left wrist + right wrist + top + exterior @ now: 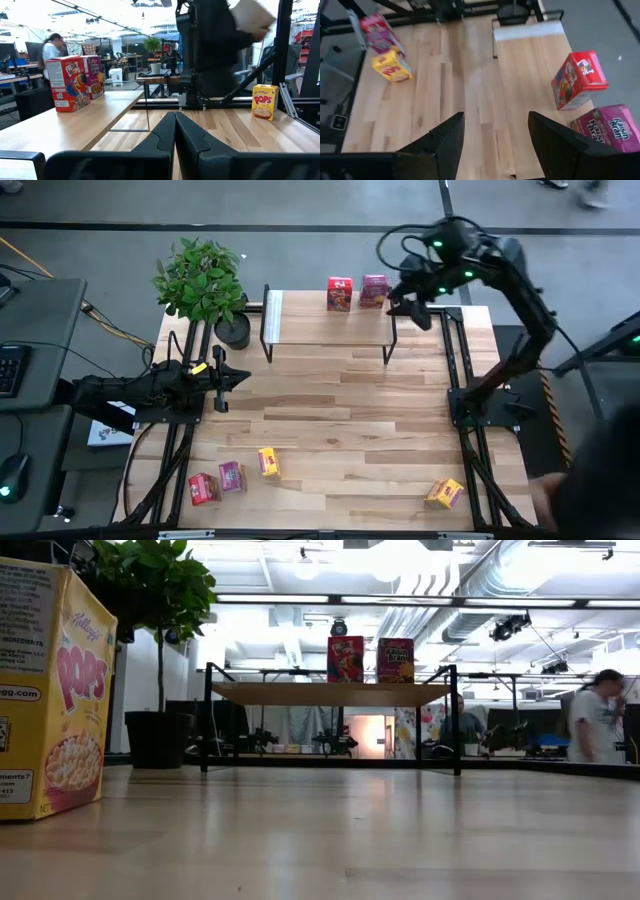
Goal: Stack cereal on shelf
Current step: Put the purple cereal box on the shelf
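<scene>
Standing on the shelf (300,310) at its right end are two of the cereal boxes, a red box (340,293) and a pink box (374,290), upright, side by side and just apart. The other four wait on the near part of the table (350,430): a red one (203,488), a pink one (232,476) and a yellow one (268,462) clustered at the front left, and a second yellow one (445,493) alone at the front right. My right gripper (412,308) hangs above the shelf's right end, just beside the pink box, its fingers (445,142) spread wide and holding nothing; the wrist view looks down onto the shelf top with both its boxes, and the table beyond. That arm reaches up from its base at the table's right edge and arcs high, bending back down toward the shelf. My left gripper (232,377) is held well above the table's left side, fingers pressed together and empty, pointing across toward the middle, with a potted plant (205,285) behind it. I judge the main risk to be my right fingers clipping the pink box as they leave, since they sit so close; a sideways swing could tip it into the red box or off the shelf. Lifting straight up first seems safer.
</scene>
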`<state>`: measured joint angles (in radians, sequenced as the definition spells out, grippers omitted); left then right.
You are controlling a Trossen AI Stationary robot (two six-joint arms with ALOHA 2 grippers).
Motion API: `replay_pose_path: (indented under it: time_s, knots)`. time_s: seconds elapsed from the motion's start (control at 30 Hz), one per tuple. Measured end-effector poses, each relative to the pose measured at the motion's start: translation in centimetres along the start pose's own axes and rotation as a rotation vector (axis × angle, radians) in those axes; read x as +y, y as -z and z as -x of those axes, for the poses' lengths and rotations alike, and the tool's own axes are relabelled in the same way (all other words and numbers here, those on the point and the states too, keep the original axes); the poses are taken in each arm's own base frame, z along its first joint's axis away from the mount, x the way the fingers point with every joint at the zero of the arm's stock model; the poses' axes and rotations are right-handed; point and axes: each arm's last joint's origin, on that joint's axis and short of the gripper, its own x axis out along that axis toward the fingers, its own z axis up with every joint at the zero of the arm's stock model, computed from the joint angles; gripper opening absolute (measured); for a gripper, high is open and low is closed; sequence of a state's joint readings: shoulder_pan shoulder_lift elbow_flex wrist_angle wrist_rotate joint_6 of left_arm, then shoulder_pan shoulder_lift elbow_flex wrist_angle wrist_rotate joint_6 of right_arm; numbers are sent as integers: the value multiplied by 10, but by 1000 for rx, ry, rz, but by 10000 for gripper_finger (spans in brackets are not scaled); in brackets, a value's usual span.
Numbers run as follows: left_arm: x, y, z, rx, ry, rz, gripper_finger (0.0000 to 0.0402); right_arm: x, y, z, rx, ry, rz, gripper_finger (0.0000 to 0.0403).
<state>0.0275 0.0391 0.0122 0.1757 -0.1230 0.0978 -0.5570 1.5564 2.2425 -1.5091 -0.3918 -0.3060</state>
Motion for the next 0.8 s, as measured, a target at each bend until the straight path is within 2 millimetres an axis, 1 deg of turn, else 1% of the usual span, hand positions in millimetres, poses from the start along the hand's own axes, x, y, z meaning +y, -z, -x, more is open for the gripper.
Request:
replay_pose_path:
  time_s: [0.17, 0.2, 0.27, 0.3, 0.37, 0.5, 0.67, 0.8]
  knots:
    - [0, 0, 0, 0, 0, 0, 0, 21, 8, 33, -86, 17, 0, 213]
    - [0, 0, 0, 0, 0, 0, 0, 25, 9, 37, -99, 22, -2, 213]
    - [0, 0, 0, 0, 0, 0, 0, 32, 13, 40, -131, 19, 2, 213]
    - [0, 0, 0, 0, 0, 0, 0, 35, 16, 38, -148, 12, 5, 213]
    - [0, 0, 0, -1, 0, 0, 0, 40, 26, 27, -179, 2, 3, 213]
    - [0, 0, 0, 0, 0, 0, 0, 47, 61, -1, -267, -14, -50, 213]
    - [0, 0, 0, 0, 0, 0, 0, 54, 107, -28, -422, -32, -210, 213]
    - [0, 0, 0, 0, 0, 0, 0, 62, 128, -40, -596, -135, -325, 213]
